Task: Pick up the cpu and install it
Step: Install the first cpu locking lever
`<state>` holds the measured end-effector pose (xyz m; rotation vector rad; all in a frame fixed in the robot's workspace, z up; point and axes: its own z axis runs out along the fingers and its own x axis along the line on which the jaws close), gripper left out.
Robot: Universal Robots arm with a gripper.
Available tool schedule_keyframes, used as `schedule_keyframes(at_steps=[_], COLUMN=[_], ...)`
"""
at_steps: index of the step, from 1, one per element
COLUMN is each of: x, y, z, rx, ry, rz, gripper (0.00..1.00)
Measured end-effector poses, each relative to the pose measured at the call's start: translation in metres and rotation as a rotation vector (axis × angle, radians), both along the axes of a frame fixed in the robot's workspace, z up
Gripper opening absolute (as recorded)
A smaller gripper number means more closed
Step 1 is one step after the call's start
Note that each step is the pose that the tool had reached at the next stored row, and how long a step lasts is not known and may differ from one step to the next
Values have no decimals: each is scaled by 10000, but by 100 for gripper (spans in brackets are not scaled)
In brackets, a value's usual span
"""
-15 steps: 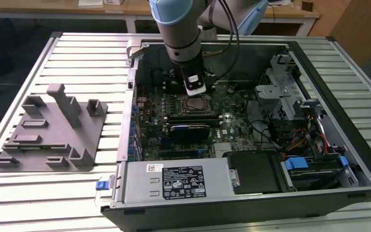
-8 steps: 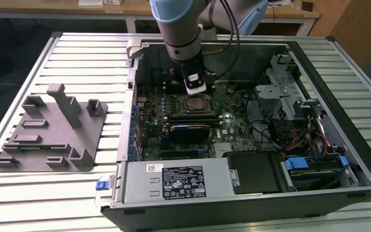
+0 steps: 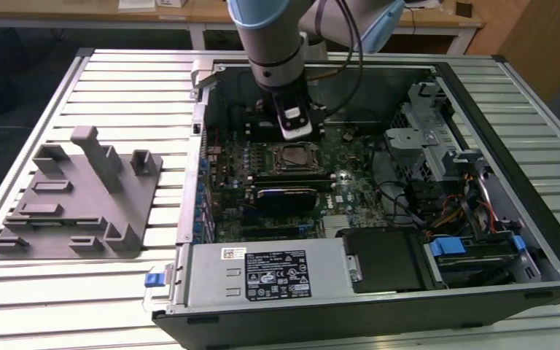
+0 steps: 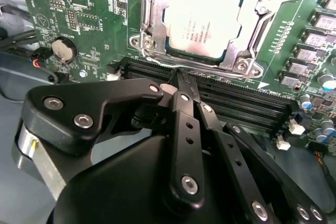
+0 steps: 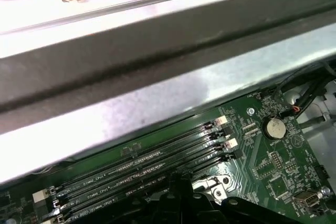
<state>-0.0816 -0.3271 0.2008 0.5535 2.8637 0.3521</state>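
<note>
Resting in the metal socket frame (image 4: 157,22) on the green motherboard (image 4: 84,19), the silvery square cpu (image 4: 206,20) lies beyond the black gripper (image 4: 181,80), its fingers pressed together, empty.

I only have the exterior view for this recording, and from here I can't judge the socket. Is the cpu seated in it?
Observer: Yes. In the second wrist view the cpu lies flat in the socket, with the metal frame around its edges.
Operator: Is the gripper holding anything?
Observer: No. The gripper is shut with nothing between its fingers. Its tips are at the edge of the memory slots, beside the socket.
Operator: Any modules in those slots?
Observer: None. In the first wrist view the slots are all bare.
</note>
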Motion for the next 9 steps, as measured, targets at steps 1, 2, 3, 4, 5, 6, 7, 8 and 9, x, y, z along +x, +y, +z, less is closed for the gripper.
schedule_keyframes(at_steps=[1, 2, 3, 4, 5, 6, 7, 8, 9], x=[0, 1, 0, 0, 0, 0, 0, 0, 0], y=[0, 0, 0, 0, 0, 0, 0, 0, 0], z=[7, 8, 8, 8, 9, 9, 9, 9, 9], rx=[-6, -10, -10, -10, -12, -13, -14, -16, -30], ry=[1, -1, -1, -2, -1, 0, 0, 0, 0], rz=[0, 0, 0, -1, -1, -1, -1, -1, -1], gripper=[11, 11, 11, 11, 11, 11, 11, 11, 11])
